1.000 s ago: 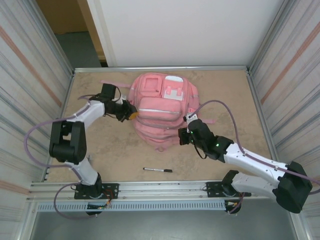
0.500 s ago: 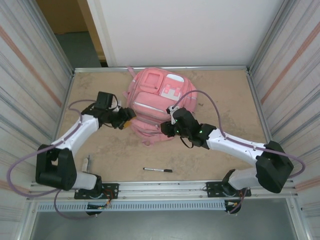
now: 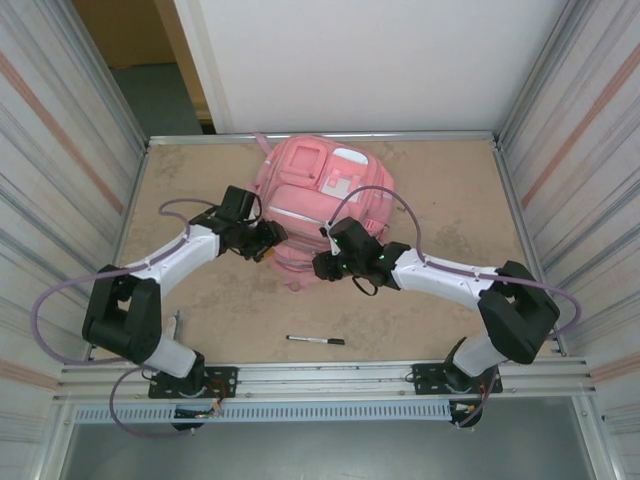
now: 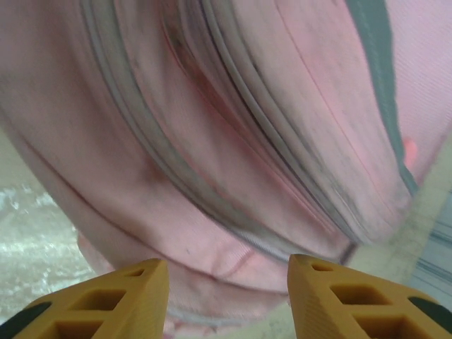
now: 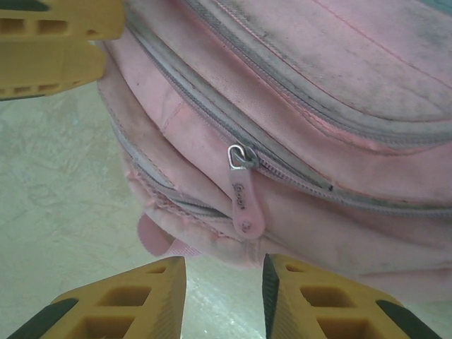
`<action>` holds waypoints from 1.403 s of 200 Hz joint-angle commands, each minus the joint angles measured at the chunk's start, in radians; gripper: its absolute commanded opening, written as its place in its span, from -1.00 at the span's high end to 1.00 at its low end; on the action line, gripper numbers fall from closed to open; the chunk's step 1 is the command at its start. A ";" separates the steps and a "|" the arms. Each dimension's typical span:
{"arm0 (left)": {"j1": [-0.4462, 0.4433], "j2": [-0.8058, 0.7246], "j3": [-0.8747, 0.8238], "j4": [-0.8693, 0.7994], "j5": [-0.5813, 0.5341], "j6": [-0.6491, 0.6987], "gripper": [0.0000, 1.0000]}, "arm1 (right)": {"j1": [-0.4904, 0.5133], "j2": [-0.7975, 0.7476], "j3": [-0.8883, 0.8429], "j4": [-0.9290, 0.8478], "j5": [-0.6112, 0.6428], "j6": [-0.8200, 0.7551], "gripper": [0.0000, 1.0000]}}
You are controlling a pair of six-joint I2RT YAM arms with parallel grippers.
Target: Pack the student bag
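Note:
The student bag (image 3: 322,195), a large pink backpack with white pocket patches and silver zip lines, lies flat at the back middle of the table. My left gripper (image 3: 272,240) is at its left near corner; in the left wrist view the gripper (image 4: 227,272) is open, with the bag's fabric (image 4: 233,127) just beyond its yellow fingers and nothing between them. My right gripper (image 3: 318,265) is at the bag's near edge. In the right wrist view it (image 5: 222,272) is open just below a pink zip pull (image 5: 244,194) hanging on a shut zip.
A black pen (image 3: 316,341) lies on the table near the front rail, in front of the bag. Metal walls bound the table on the left (image 3: 120,215) and right (image 3: 525,215). A yellow finger of the left gripper (image 5: 56,42) shows at the top left of the right wrist view.
Both grippers have opened. The bag now lies closer to the back wall. My right gripper has moved left to the bag's near edge, and my left gripper has shifted toward the front along its corner.

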 commanded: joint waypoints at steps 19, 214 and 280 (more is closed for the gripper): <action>0.001 0.055 0.078 0.029 -0.099 0.002 0.10 | 0.020 0.037 0.055 -0.035 0.024 0.005 0.34; -0.107 -0.019 0.147 0.083 0.051 -0.031 1.00 | -0.028 0.029 0.196 -0.386 0.100 -0.062 0.12; -0.107 -0.051 0.142 0.082 0.086 -0.037 1.00 | -0.029 0.119 0.239 -0.391 0.254 -0.021 0.27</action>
